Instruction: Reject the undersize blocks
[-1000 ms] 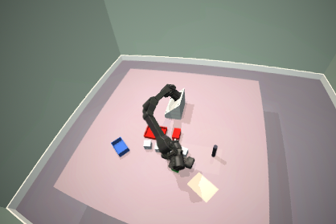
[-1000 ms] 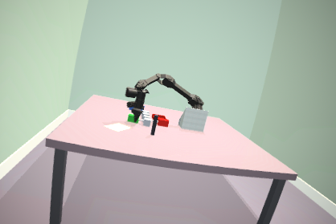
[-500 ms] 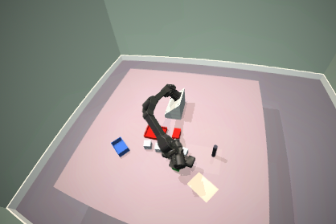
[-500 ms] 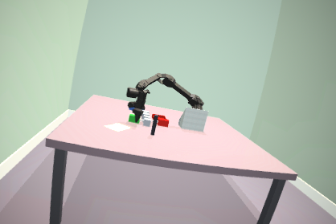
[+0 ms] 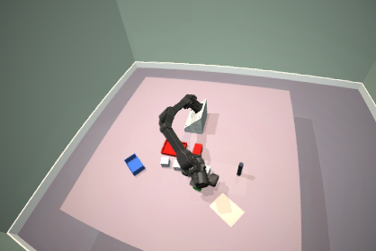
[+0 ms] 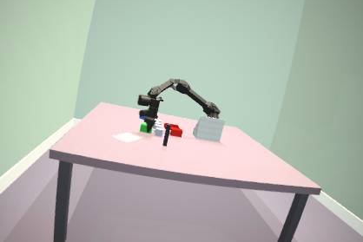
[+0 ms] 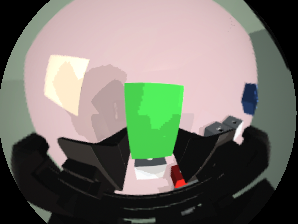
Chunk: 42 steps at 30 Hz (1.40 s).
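Observation:
My gripper is shut on the green gauge, which is low in front of the block row. In the wrist view a pale steel block with a dark top shows just beyond the gauge's lower end. Two more blocks show at the right there. In the top view, one block stands at the left end of the row and another beside it; the arm partly hides the row. The red tray lies behind the blocks. The gauge's tip is hidden.
A red box is beside the tray. A blue tray lies at the left. A dark upright post stands right of the blocks. A cream sheet lies in front. A grey wedge is near the arm's base.

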Motion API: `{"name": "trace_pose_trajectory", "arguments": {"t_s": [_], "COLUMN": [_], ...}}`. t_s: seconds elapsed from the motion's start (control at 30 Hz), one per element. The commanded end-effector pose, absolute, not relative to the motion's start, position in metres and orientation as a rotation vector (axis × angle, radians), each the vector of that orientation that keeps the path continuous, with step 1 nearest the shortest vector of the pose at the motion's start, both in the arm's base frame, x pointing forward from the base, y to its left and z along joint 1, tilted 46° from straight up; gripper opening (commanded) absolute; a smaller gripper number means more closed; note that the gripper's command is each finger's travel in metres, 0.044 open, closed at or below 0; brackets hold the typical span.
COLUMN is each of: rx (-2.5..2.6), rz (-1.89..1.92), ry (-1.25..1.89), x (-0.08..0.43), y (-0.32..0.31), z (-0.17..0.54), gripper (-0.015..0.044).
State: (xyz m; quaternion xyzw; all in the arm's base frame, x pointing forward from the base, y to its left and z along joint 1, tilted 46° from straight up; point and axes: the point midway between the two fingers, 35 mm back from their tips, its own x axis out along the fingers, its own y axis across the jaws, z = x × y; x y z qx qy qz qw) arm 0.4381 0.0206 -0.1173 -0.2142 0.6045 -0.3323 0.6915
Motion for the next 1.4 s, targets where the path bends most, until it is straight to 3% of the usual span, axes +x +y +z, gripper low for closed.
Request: {"name": "trace_pose_trajectory", "arguments": {"t_s": [0.0,1.37], "rx": [-0.476,-0.474], "rz": [-0.738,-0.739], "ry": [1.348,1.347], "x": [0.437,0.454], "y": [0.024,0.020], "z": [-0.116,-0.113], "gripper": [0.0000,0.0000]}}
